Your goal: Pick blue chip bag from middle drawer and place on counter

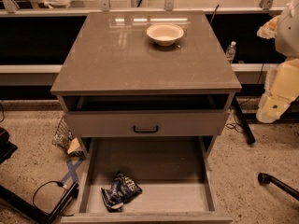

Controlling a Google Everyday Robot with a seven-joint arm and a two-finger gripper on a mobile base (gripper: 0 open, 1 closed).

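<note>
The blue chip bag [120, 191] lies crumpled on the floor of the open middle drawer [187, 197], at its front left. The drawer is pulled out at the bottom of the cabinet. The counter [117, 55] is the glossy grey-brown top of the cabinet. My gripper [273, 104] hangs with the pale arm at the right edge of the view, to the right of the cabinet. It is higher than the counter and well above and to the right of the bag. It holds nothing that I can see.
A pale round bowl [165, 33] stands on the far middle of the counter. A shut drawer front with a black bar handle [145, 129] sits above the open drawer. A water bottle [231, 50], cables and a black chair leg [278, 183] lie around the cabinet.
</note>
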